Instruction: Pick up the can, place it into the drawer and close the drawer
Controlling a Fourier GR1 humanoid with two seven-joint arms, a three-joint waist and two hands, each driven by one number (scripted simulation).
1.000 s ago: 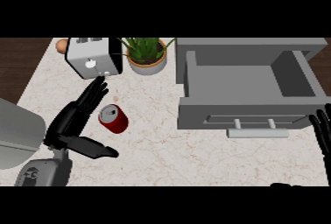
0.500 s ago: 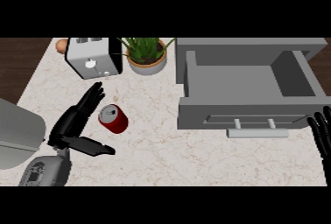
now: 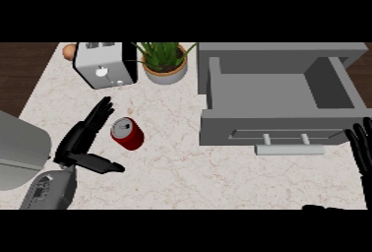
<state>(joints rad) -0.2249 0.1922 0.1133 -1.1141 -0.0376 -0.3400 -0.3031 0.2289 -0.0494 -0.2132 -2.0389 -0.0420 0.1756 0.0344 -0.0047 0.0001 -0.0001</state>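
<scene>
While the marble counter [image 3: 189,162] took up pretty much the whole view, the biggest thing on it was the grey drawer [image 3: 280,96], pulled open at the far right with its handle [image 3: 287,139] facing the near side. Nothing sat inside it as far as I could see. At the left edge a big light-grey rounded shape [image 3: 18,152] poked in, couldn't tell what it was.

Next down in size, a silver toaster [image 3: 105,64] stood at the far left, with something small and orange [image 3: 70,50] peeking out behind it. Just right of the toaster was a potted plant [image 3: 166,61], sitting close to the drawer's left wall.

The left hand [image 3: 78,142] lay on the left part of the counter, fingers straight and pointing far, thumb spread out to the right, not holding anything. The red can [image 3: 128,134] stood upright just right of those fingers, really close, though I couldn't tell if they touched. Open counter lay between the can and the drawer, nothing in the way.

The right hand [image 3: 360,150] rested at the right edge, fingers up and relaxed, near the drawer's front.
</scene>
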